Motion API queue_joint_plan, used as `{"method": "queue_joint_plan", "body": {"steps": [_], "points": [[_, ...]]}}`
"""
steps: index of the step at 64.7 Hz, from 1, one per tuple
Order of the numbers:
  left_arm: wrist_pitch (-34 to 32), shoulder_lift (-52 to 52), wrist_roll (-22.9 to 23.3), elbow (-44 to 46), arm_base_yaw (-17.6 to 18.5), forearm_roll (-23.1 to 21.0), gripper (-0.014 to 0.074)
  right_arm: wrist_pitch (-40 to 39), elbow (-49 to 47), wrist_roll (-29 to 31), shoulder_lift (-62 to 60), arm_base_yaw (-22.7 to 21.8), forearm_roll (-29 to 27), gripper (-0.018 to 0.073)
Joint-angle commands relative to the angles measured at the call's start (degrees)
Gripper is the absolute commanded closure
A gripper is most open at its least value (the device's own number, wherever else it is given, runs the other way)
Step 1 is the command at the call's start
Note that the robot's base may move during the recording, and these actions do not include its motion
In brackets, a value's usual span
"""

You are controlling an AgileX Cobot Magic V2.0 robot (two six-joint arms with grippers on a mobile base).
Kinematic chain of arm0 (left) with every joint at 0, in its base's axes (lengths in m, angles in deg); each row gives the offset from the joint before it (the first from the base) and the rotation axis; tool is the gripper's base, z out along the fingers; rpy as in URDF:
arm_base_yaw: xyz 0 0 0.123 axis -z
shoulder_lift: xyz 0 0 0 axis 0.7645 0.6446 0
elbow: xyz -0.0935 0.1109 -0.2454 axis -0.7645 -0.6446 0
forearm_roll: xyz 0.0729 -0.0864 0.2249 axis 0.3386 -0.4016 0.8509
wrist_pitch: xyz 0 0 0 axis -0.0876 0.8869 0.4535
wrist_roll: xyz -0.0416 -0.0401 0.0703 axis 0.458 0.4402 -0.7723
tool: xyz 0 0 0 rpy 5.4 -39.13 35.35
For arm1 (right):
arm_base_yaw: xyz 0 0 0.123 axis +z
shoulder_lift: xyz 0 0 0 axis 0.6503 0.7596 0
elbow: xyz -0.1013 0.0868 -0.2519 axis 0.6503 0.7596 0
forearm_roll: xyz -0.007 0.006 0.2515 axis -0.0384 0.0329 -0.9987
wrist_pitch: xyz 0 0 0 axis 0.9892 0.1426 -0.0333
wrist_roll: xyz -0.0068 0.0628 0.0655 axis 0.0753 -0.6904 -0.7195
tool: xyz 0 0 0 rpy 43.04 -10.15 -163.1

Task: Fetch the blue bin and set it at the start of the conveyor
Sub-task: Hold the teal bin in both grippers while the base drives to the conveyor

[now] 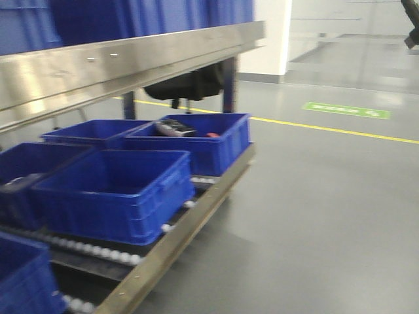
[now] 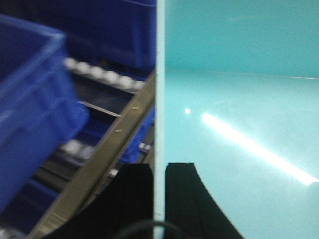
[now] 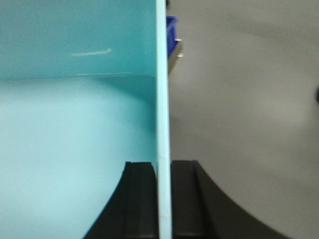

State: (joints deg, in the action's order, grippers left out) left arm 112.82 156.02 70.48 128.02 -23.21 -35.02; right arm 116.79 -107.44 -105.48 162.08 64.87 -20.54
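The blue bin [image 2: 239, 129] is a light aqua tub with smooth walls, and it fills the right half of the left wrist view. My left gripper [image 2: 159, 172] is shut on its left rim, one black finger on each side of the thin wall. In the right wrist view the blue bin [image 3: 75, 124] fills the left half. My right gripper [image 3: 164, 169] is shut on its right rim in the same way. The bin is empty inside. Neither the bin nor the grippers show in the front view. The conveyor start is out of view.
A steel roller rack [image 1: 177, 235] stands left, holding several dark blue ribbed crates [image 1: 114, 190], under a stainless shelf rail [image 1: 118, 62]. The grey floor [image 1: 314, 216] spreads right, crossed by a yellow line [image 1: 327, 127], with a green marker [image 1: 346, 110] beyond. The rack's steel edge [image 2: 99, 159] lies close to the bin's left.
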Motion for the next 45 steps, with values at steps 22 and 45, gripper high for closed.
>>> {"method": "queue_joint_plan", "body": {"steps": [22,45], "points": [[-1.02,-0.96,0.07,0.79,-0.05,2.16,0.0708,-0.69,-0.88,0.57,-0.82,-0.29,2.59,0.0724],[-1.02,-0.96,0.07,0.79,-0.05,2.16,0.0708,-0.69,-0.88,0.57,-0.82,-0.29,2.59,0.0724]]}}
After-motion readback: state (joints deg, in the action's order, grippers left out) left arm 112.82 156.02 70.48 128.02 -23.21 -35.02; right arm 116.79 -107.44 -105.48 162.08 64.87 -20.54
